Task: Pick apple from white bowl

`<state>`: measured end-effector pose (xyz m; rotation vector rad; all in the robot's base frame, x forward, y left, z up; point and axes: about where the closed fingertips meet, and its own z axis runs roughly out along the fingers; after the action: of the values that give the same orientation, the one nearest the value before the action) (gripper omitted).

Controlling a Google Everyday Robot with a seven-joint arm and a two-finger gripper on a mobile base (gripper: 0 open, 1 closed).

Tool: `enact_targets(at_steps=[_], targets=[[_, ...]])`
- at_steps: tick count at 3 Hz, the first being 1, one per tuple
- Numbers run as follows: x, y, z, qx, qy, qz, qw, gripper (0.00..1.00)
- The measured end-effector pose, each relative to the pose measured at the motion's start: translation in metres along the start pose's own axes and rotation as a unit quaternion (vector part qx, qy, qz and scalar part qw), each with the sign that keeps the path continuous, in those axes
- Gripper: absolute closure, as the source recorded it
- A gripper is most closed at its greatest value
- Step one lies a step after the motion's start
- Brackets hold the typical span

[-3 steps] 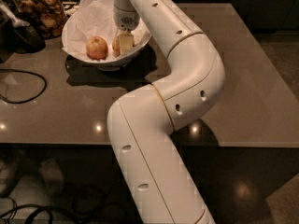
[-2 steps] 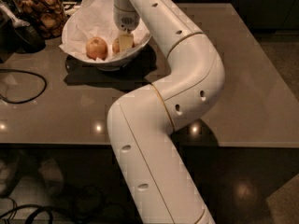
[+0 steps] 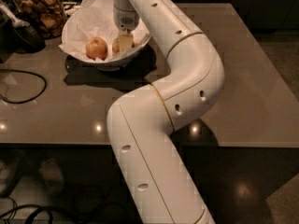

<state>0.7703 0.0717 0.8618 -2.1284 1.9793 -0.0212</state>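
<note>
The gripper (image 3: 124,41) is hanging straight down inside the white bowl (image 3: 110,62), which is sitting toward 11 o'clock on the table (image 3: 247,78). The apple (image 3: 115,45) is lying in the paper lining (image 3: 93,18), between the gripper's fingers and half hidden behind the near one. A redder apple (image 3: 96,48) is resting further out at 9 o'clock, just beside it. Whether the gripper is gripping anything I cannot tell. The apple is round, so no axis matters. The arm (image 3: 187,73) is rising from 6 o'clock, elbowing out toward 3 o'clock, then reaching back to 11 o'clock with the wrist pointing down.
</note>
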Motion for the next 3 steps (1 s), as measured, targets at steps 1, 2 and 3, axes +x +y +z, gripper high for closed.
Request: enact_targets(at_steps=[1,2,3], targets=[[0.0,0.0,0.0,0.0,0.0,0.0,1.0,1.0],[-0.004,-0.01,-0.005,0.023,-0.011,0.011,0.9996,1.0],[-0.008,-0.022,-0.039,0.069,-0.011,0.022,0.9973,1.0]])
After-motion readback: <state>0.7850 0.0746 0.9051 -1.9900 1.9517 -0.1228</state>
